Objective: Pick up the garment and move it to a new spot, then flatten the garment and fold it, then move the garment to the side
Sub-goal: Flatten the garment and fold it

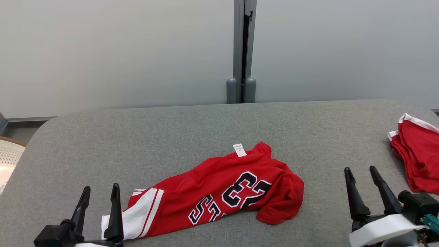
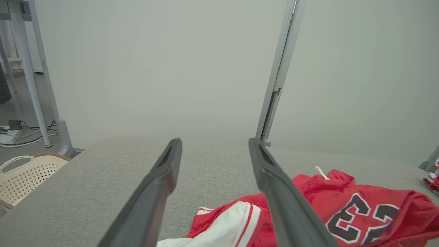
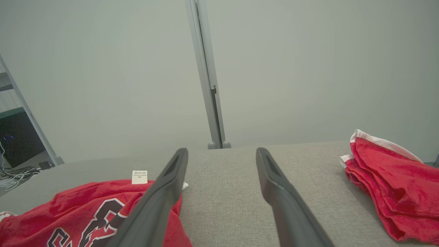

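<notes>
Garment [image 1: 219, 192] crumpled on grey table [image 1: 171, 137], left end effector [image 1: 100, 193] and right end effector [image 1: 360, 175] both spread wide, empty

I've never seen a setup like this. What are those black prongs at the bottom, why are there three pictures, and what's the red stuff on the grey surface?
The black prongs are the robot's two hands, called grippers, each with two long fingers. One picture comes from a camera on the robot's head, looking down at a grey padded table. There the left gripper sits at the lower left and the right gripper at the lower right. The other two pictures come from cameras on each wrist, looking along that gripper's own fingers.

Both grippers are open and hold nothing. Between them lies a crumpled red jersey with white trim, black numbers and a small white tag. At the table's right edge sits a second red garment, folded in layers. A cream perforated basket stands beside the table on the left.
</notes>
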{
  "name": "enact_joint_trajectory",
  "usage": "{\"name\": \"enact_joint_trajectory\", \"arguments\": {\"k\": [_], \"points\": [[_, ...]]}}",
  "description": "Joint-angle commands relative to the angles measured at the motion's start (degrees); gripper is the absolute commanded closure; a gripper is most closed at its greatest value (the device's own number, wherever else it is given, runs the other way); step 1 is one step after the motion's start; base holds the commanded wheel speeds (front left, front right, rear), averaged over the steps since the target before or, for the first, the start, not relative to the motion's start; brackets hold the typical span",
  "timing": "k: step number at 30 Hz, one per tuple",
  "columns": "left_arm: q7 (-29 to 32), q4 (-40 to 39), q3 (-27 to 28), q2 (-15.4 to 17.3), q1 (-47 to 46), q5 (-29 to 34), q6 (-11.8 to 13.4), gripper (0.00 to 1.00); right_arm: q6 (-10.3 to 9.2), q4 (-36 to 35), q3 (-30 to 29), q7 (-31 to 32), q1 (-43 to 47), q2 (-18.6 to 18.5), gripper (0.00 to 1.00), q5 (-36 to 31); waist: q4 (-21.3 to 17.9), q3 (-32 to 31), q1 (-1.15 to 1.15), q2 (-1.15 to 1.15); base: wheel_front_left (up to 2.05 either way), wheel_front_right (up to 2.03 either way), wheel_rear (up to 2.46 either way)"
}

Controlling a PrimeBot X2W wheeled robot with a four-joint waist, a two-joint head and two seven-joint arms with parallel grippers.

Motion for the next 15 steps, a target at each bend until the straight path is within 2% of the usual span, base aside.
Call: {"name": "enact_joint_trajectory", "arguments": {"k": [1,7,15], "points": [[-0.2,0.4,0.8,-0.6,0.0,0.9,-1.1,0.00,0.00,0.2,0.7,0.6,0.3,0.1,0.00,0.6,0.4,0.1,0.00,0.00,0.00,0.00,0.00],[-0.2,2.8,2.5,-3.4,-0.8,3.2,-5.1,0.00,-0.01,1.6,4.0,3.3,-1.4,-0.6,0.00,1.7,1.8,0.7,0.00,0.00,0.00,0.00,0.00],[-0.2,5.3,2.8,-5.6,-1.8,4.4,-7.8,0.00,0.00,7.6,9.7,12.9,-5.3,-1.8,0.00,6.2,4.8,1.5,0.00,0.00,0.00,0.00,0.00]]}}
